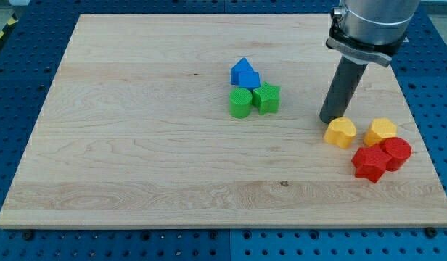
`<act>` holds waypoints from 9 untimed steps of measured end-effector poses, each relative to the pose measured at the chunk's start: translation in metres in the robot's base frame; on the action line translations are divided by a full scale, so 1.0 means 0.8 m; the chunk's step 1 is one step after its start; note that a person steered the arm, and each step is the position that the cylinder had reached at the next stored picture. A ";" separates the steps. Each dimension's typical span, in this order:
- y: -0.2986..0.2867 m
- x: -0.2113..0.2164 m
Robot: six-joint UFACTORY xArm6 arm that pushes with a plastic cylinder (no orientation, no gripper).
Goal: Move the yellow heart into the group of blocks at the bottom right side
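Observation:
The yellow heart [340,133] lies on the wooden board at the view's right, a short gap to the left of the yellow hexagon [380,132]. Below the hexagon sit a red star-like block [369,163] and a red cylinder [395,153], touching each other. My tip [329,119] stands right behind the heart, at its upper left edge, touching it or nearly so.
Near the board's middle, a blue block [244,74] sits above a green cylinder [240,103] and a green star-like block [266,98]. The board's right edge [419,145] runs close to the red blocks.

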State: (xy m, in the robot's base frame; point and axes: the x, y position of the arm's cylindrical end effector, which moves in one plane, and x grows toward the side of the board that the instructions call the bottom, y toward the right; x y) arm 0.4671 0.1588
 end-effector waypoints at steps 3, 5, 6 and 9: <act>-0.044 0.036; -0.034 0.053; -0.014 0.053; 0.008 0.080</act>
